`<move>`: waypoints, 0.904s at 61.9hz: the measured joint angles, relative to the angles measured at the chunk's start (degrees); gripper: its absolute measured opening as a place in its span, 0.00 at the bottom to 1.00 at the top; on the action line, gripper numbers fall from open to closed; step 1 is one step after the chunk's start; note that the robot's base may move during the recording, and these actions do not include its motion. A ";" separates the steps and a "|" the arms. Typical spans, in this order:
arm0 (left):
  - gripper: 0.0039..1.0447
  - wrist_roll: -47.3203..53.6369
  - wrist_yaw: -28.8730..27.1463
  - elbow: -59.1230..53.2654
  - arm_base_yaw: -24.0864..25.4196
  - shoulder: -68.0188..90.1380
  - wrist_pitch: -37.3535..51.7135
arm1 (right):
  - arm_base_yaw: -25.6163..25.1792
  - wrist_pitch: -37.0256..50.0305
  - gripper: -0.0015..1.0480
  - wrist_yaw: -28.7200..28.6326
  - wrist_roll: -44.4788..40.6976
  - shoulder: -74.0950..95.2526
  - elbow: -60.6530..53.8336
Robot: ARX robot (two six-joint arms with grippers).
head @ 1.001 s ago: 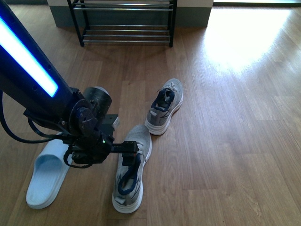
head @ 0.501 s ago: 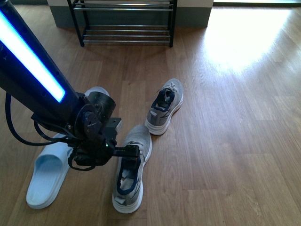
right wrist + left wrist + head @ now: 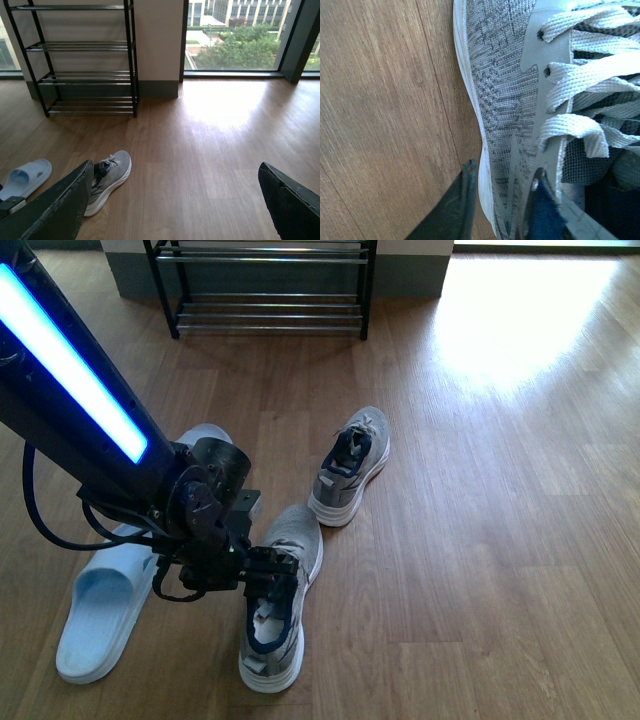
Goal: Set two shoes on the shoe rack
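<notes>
On the wooden floor (image 3: 480, 540) close to the robot, the left gripper (image 3: 272, 575) sits at the mouth of the nearer grey knit sneaker (image 3: 285, 540). That sneaker lies toe pointing away, just right of a pale blue slide sandal (image 3: 95, 615). Its mate (image 3: 352, 462) rests a little farther off and to the right. The shoe rack (image 3: 268, 308) stands at the far end of the room, well apart from both.

From the left wrist, one finger (image 3: 452, 210) is outside against the white sole edge and the other is inside by the dark blue lining, so the jaws straddle the side wall. Whether they have actually bitten down I cannot tell. The right gripper (image 3: 175, 170) hangs spread wide with nothing in it.

I'd judge the sneaker light and easy to carry, but the knit upper looks soft and likely to fold under a pinch. The padded collar and the side wall just above the sole seem the firmest hold — not the loose white laces (image 3: 590, 75). Held by one side, the toe may well droop.
</notes>
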 joint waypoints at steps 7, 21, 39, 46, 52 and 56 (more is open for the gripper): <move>0.05 -0.02 -0.37 0.00 -0.02 0.00 0.02 | 0.00 0.00 0.91 0.00 0.00 0.00 0.02; 0.01 -0.77 -5.31 -3.52 0.50 -2.49 2.69 | 0.00 0.00 0.91 0.00 0.00 0.00 0.00; 0.01 -1.73 -17.59 -24.57 4.35 -28.52 14.73 | 0.00 0.00 0.91 0.00 0.00 0.00 0.00; 0.01 -0.20 -23.56 -32.79 4.24 -42.66 17.84 | 0.00 0.00 0.91 0.00 0.00 0.00 0.00; 0.01 0.55 -27.85 -39.43 3.30 -53.29 18.73 | 0.00 0.00 0.91 0.00 0.00 0.00 0.00; 0.01 1.73 -31.26 -43.67 2.38 -59.95 18.71 | 0.00 0.00 0.91 0.00 0.00 0.00 0.00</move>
